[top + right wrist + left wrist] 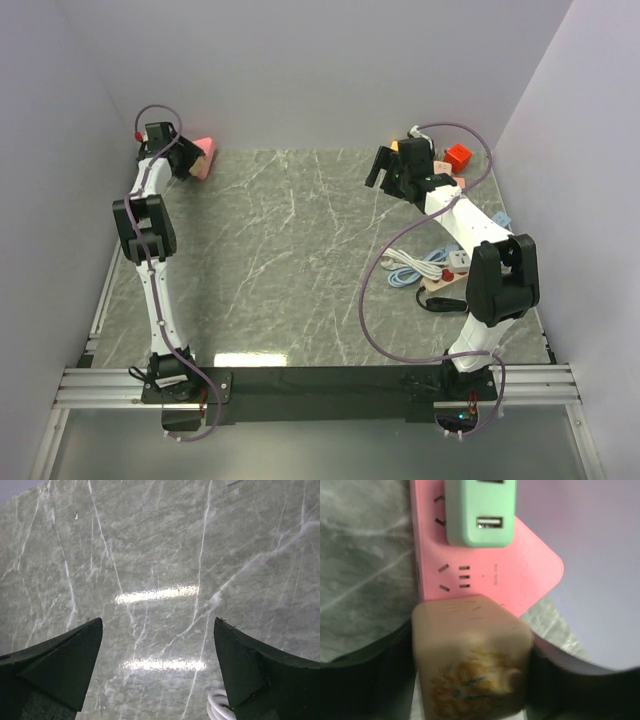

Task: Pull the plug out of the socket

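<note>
Sharing one pink socket: two plugs.

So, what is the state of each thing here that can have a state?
beige plug: seems seated in the pink power strip, not yet pulled out.
green adapter: plugged into the same strip.
left gripper: closed against both sides of the beige plug, as far as the blur shows.
right gripper: open, empty, above the table.

Left gripper: at pink power strip, far-left corner
Right gripper: over marble table
Right edge: coiled white cable, second strip
</note>
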You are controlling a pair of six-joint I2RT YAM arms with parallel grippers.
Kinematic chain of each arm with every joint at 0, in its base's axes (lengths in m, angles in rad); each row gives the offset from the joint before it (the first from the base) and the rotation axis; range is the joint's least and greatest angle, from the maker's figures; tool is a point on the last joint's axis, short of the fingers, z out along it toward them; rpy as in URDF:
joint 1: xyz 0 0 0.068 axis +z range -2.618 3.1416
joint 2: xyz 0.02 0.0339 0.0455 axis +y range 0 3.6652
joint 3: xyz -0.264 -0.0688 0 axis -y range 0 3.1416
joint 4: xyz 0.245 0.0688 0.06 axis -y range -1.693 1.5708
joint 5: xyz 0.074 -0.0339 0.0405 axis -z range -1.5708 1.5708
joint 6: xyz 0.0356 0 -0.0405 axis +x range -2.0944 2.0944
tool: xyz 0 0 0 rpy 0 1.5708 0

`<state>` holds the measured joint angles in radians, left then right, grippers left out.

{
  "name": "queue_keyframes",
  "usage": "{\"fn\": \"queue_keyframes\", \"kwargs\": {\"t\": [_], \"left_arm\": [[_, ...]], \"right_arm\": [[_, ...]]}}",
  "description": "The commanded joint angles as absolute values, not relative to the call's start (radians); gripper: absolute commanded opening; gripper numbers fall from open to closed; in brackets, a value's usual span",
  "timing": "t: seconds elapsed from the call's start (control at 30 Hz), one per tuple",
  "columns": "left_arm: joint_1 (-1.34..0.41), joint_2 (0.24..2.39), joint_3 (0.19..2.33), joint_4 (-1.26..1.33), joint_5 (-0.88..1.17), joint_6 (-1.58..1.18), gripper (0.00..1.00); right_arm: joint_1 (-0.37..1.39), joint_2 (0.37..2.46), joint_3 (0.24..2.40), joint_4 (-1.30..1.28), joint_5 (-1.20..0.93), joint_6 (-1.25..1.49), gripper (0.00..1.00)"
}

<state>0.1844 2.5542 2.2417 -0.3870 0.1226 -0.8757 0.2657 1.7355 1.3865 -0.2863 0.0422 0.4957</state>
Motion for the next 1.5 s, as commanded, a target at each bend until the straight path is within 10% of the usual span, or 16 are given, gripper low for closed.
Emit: {"fn": "queue_keyframes", "kwargs": {"t": [0.0, 0.1, 0.77, 0.87, 1.0, 1.47], "left_arm": [[0.153, 2.492, 2.168, -0.414, 0.212, -0.813, 0.36], [0.137, 2.387, 2.036, -0.437, 0.227, -0.746, 0.00], [-0.486, 1.660, 0.997, -0.496, 0.244, -0.684, 0.01], [-0.541, 1.605, 0.989, -0.495, 0.213, -0.727, 0.30], [-0.555, 1.482, 0.988, -0.480, 0.100, -0.781, 0.96], [-0.378, 1.115, 0.985, -0.586, -0.080, -0.850, 0.99]], "right_arm": [[0.261, 1.692, 1.397, -0.285, 0.020, 0.480, 0.97], [0.262, 1.689, 1.397, -0.296, 0.008, 0.486, 0.96], [0.334, 1.603, 1.312, -0.474, -0.046, 0.541, 0.94], [0.354, 1.594, 1.302, -0.505, -0.035, 0.538, 0.94], [0.406, 1.585, 1.313, -0.537, -0.017, 0.522, 0.95], [0.679, 1.703, 1.534, -0.686, 0.045, 0.503, 0.96]]}}
